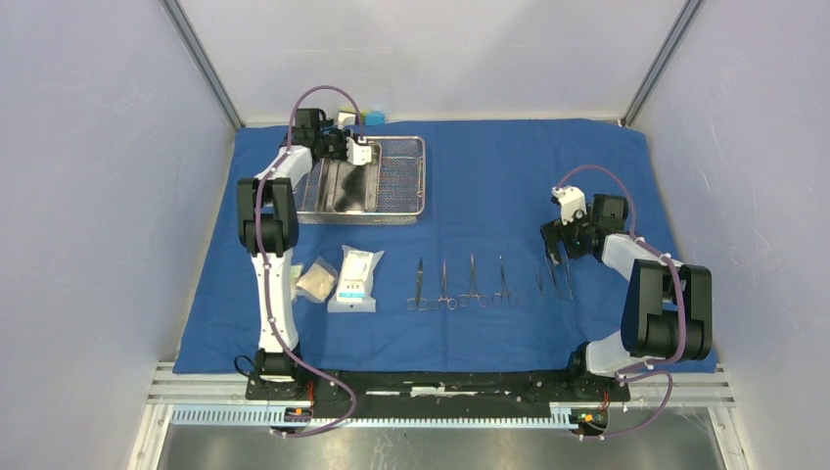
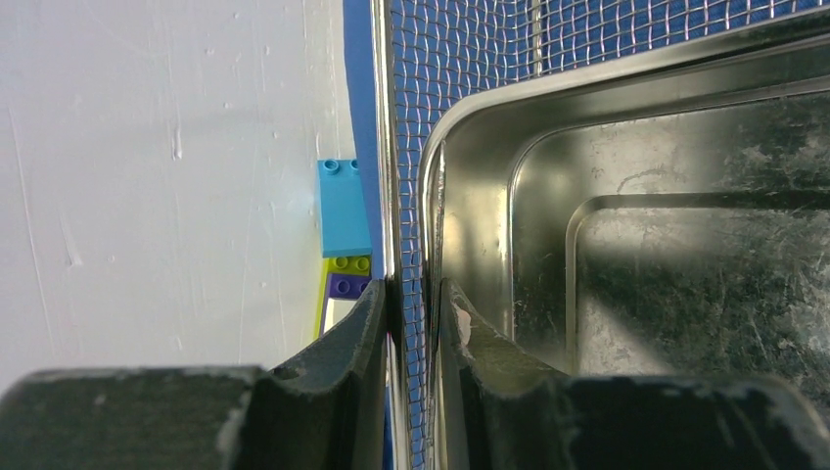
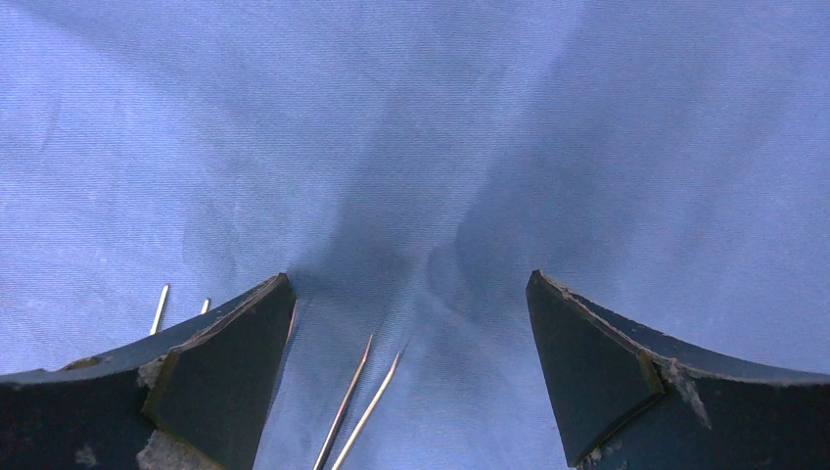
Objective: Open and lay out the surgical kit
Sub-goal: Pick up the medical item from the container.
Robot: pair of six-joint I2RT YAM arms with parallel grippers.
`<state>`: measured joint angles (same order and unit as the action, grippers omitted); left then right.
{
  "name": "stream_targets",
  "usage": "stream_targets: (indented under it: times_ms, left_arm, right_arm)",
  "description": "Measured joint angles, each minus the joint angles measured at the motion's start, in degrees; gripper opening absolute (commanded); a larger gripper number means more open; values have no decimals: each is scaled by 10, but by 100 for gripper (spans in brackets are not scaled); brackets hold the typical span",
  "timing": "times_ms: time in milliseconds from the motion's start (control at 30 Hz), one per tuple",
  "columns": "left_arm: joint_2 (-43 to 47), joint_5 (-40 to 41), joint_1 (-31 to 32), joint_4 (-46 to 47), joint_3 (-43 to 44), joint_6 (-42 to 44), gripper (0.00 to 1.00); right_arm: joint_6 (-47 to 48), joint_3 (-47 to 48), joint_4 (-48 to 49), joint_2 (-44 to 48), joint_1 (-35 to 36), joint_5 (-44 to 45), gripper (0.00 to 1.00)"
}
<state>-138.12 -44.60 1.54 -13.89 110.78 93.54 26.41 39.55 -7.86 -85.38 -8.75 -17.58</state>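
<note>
Lying flat and fully unfolded, the blue cloth wrap (image 1: 489,176) runs under both sets of fingers and reads as the working field for everything else.

Wire-mesh basket (image 1: 401,176) sits on it. The left gripper (image 2: 411,304) is clamped on the basket's side wall, one finger (image 2: 333,392) outside the mesh and the other inside. Likely a grip to shift or steady the basket.

Steel pan (image 2: 636,245) rests in the basket, empty and scuffed, with a dull shine. Its lip is hard against the inner finger; cannot tell if the lip is pinched too. Coloured blocks (image 2: 343,225) lie just beyond the outer finger.

Right gripper (image 3: 411,284) hangs spread wide, holding nothing, low over the cloth.

Instruments (image 1: 460,284) — slim, scissor-like — lie in a neat row. The end pair's tips show between the right fingers, so that pair looks freshly set down. Packets (image 1: 354,279) are clustered well apart from both grippers.
</note>
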Motion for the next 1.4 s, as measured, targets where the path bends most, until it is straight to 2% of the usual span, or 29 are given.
stream_targets:
  times_ms: [433, 800, 1133, 1400]
  left_arm:
    - [20, 13, 3, 54, -53, 21, 2]
    - [47, 31, 9, 178, -147, 27, 3]
    - [52, 36, 11, 249, -187, 26, 10]
    - [54, 43, 13, 383, -254, 24, 17]
  right_arm:
    - [0, 1, 0, -1, 0, -1, 97]
    - [0, 5, -3, -6, 0, -5, 98]
    - [0, 5, -4, -6, 0, -5, 97]
    - [0, 5, -4, -7, 0, -5, 98]
